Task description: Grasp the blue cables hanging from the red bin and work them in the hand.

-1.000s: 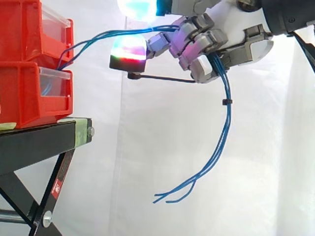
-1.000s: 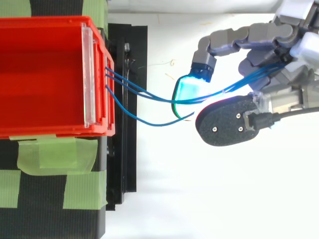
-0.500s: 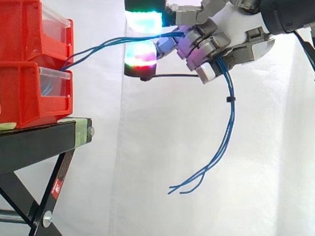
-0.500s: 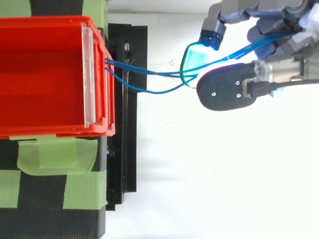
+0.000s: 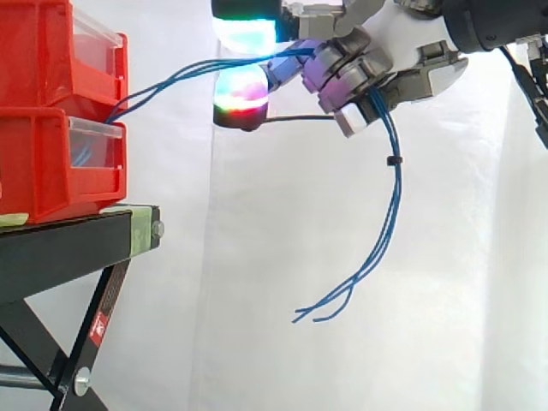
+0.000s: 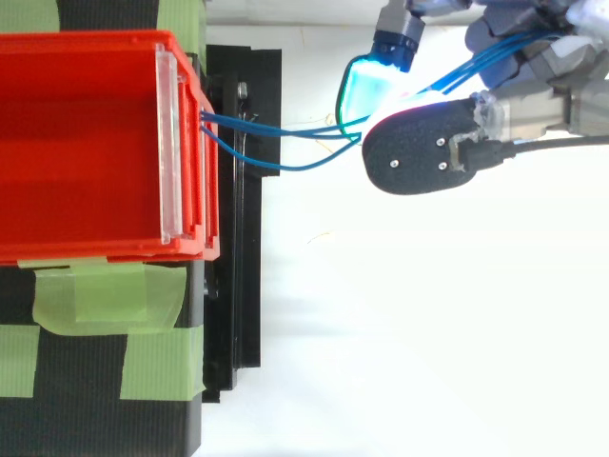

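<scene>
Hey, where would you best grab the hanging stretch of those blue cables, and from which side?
Just by the black tie on the blue cables below the hand, probably from the side: strands hang near-vertical and bundled there, fanning apart lower down.

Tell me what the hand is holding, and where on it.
The hand holds the blue cables, fingers curled round their middle stretch; one side runs to the red bin, the loose ends hang below.

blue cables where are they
In the side view the blue cables run from the red bin at left up to the hand at upper right, which grips them; their loose ends dangle below it.
</scene>
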